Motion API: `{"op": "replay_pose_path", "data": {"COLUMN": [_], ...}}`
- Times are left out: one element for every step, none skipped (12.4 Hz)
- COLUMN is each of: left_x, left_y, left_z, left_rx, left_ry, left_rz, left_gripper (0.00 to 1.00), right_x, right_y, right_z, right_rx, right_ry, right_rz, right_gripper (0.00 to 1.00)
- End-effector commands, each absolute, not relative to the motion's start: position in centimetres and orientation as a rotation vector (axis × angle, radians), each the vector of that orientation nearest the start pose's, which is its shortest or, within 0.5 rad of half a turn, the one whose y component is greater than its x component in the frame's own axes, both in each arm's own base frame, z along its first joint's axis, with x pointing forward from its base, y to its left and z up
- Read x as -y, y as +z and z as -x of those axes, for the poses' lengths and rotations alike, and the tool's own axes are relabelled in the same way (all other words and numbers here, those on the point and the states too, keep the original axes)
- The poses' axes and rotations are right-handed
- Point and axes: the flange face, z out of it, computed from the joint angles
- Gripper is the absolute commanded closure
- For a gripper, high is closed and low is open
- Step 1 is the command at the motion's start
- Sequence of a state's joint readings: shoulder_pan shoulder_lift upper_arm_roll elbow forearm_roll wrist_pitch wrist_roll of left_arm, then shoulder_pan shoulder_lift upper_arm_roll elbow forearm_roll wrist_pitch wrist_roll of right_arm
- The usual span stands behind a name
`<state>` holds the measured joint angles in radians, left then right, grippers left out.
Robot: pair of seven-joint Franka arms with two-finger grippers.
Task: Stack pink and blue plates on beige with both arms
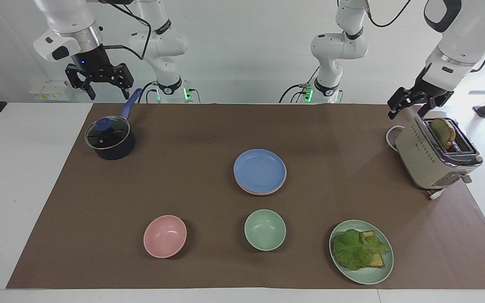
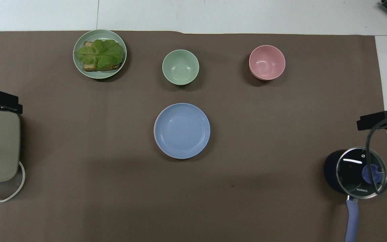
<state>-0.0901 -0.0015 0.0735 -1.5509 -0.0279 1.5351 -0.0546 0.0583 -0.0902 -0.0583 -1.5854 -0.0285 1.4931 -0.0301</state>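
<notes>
Bright, even light; soft shadows; sharp focus.

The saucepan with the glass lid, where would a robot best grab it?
Probably by its long blue handle. The saucepan stands upright with that handle pointing toward the robots, off to one side of the open right gripper, so moving over it, coming straight down and closing across the handle's narrow width looks easiest.

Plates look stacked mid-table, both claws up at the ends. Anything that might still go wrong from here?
1. The blue plate sits slightly off-centre, with the pink plate showing only as a thin rim beneath; a nudge might slide it.
2. The open right claw hangs high beside the saucepan; a low move could clip its handle.
3. The open left claw hangs beside the toaster and might bump it.
</notes>
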Motion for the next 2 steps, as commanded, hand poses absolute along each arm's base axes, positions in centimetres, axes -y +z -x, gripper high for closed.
{"op": "replay_pose_path", "data": {"left_x": [0.97,0.97], "left_y": [63.36,63.36], "left_z": [-54.59,-54.59], "left_rx": [0.045,0.047], "left_ry": [0.035,0.035], "left_rz": [3.163,3.163], "left_gripper": [0.0,0.0], "right_x": [1.05,0.95], "right_y": [66.07,66.07], "right_z": [-51.71,-51.71], "right_rx": [0.081,0.086], "right_ry": [0.017,0.017], "right_rz": [3.186,3.184], "right_gripper": [0.0,0.0]}}
